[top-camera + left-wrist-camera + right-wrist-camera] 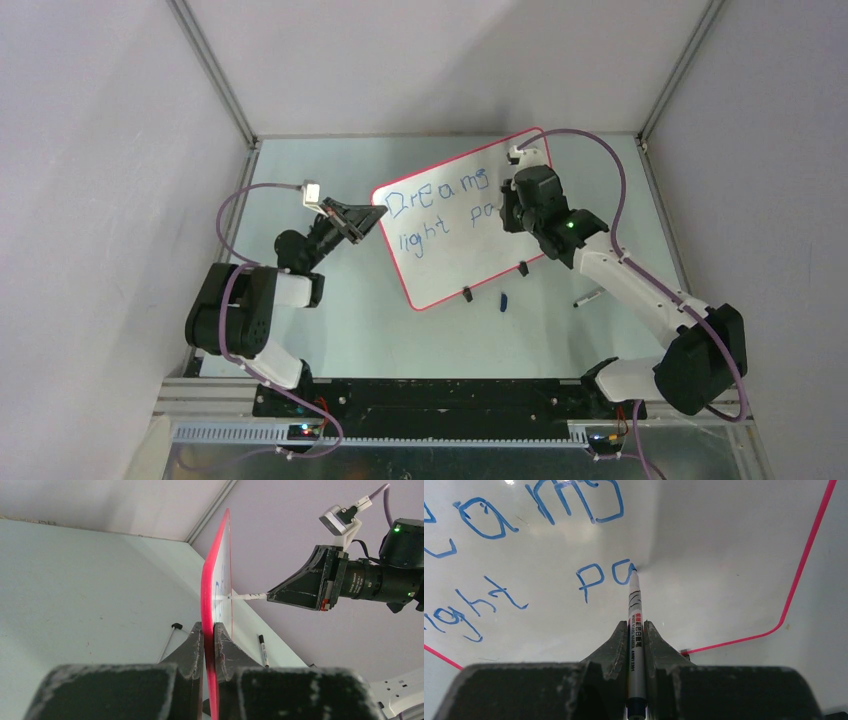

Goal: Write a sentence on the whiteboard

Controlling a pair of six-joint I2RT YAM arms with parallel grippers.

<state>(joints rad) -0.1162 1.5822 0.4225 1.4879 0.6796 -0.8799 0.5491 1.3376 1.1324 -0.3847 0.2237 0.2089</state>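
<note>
The whiteboard stands tilted on the table, with a red-pink rim and two black clip feet. The sentence in blue reads "Dreams" on the top line and "light pa" below. My left gripper is shut on the board's left rim, with one finger on each face. My right gripper is shut on a white marker. The marker's tip touches the board at the end of the "a" in "pa". In the top view the right gripper is at the board's right half.
A blue marker cap lies on the table in front of the board. A second marker lies to its right, also showing in the left wrist view. Grey walls enclose the table on three sides.
</note>
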